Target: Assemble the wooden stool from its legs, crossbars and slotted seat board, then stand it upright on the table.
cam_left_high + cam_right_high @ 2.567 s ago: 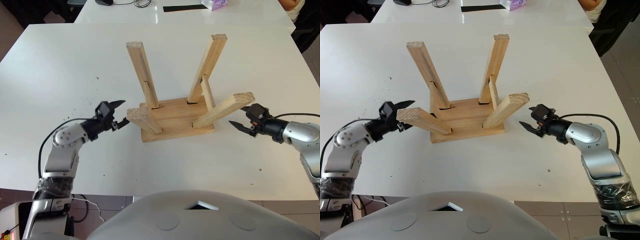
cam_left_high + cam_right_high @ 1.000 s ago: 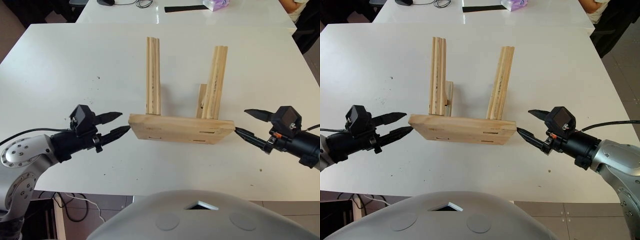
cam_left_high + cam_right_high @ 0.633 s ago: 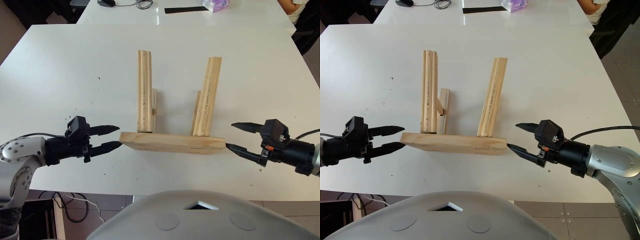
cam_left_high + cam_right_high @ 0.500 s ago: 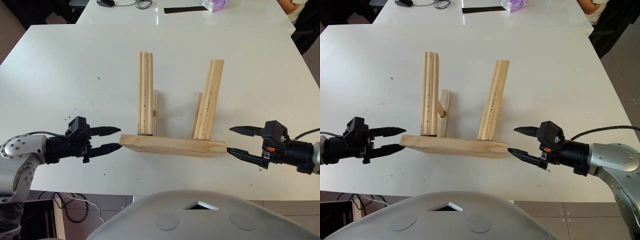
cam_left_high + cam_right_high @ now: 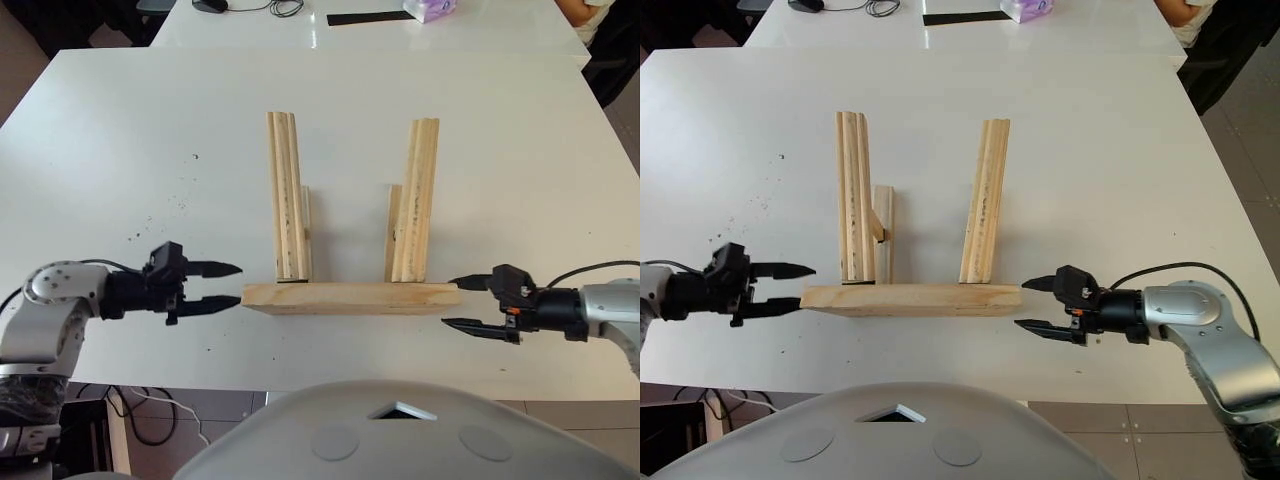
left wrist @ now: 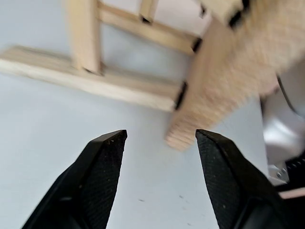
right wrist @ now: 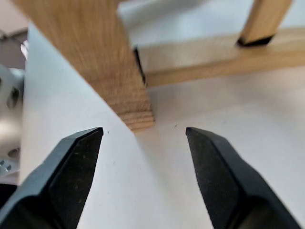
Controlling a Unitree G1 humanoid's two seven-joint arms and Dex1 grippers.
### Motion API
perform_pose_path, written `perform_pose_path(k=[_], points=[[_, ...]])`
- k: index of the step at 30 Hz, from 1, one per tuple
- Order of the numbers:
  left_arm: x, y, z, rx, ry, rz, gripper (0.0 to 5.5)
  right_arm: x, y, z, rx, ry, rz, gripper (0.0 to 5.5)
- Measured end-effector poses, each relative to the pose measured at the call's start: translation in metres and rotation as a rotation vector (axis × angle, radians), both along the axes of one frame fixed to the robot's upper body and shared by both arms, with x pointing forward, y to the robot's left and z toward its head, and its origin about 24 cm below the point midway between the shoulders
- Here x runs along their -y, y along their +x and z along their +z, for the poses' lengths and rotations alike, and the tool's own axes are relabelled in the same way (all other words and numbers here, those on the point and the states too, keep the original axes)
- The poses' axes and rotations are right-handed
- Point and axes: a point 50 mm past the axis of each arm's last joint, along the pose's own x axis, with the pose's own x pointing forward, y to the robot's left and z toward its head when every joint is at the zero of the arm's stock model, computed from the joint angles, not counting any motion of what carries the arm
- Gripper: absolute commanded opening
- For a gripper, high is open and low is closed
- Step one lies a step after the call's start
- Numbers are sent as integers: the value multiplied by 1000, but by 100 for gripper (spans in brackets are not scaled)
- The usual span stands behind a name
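The assembled wooden stool (image 5: 345, 240) lies on its side on the white table (image 5: 120, 130). Its seat board (image 5: 350, 297) stands on edge nearest me, and the legs (image 5: 287, 195) point away along the tabletop, joined by crossbars (image 6: 143, 31). My left gripper (image 5: 228, 288) is open just off the board's left end, fingertips level with it. At the board's right end my right gripper (image 5: 455, 303) is open too, its fingers above and below the end. The wrist views show the board's end grain (image 7: 136, 112) beyond each open gripper (image 6: 159, 138), untouched.
The table's front edge (image 5: 150, 380) runs just below both grippers. Small dark specks (image 5: 185, 200) dot the left half of the table. A second white table (image 5: 480, 25) behind carries a black strip, a tissue pack and a cabled mouse.
The stool went from upside down with legs up to lying on its side. Over the last second the seat board came down toward the front edge, and both grippers moved with it.
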Motion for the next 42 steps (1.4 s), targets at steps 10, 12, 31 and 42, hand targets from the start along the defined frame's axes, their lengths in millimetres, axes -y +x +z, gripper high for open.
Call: perform_pose_path(k=[10,12,31,42], points=[[30,-1,-21,29,-44,-80,271,-14,9,-18,29,0,71,324],[34,0,-24,33,-62,-75,271,-18,10,-18,31,29,63,324],[51,4,-28,28,-99,-85,229,-26,9,-14,-6,100,43,158],[58,0,6,30,-171,-83,208,-26,0,6,-127,174,-9,158]])
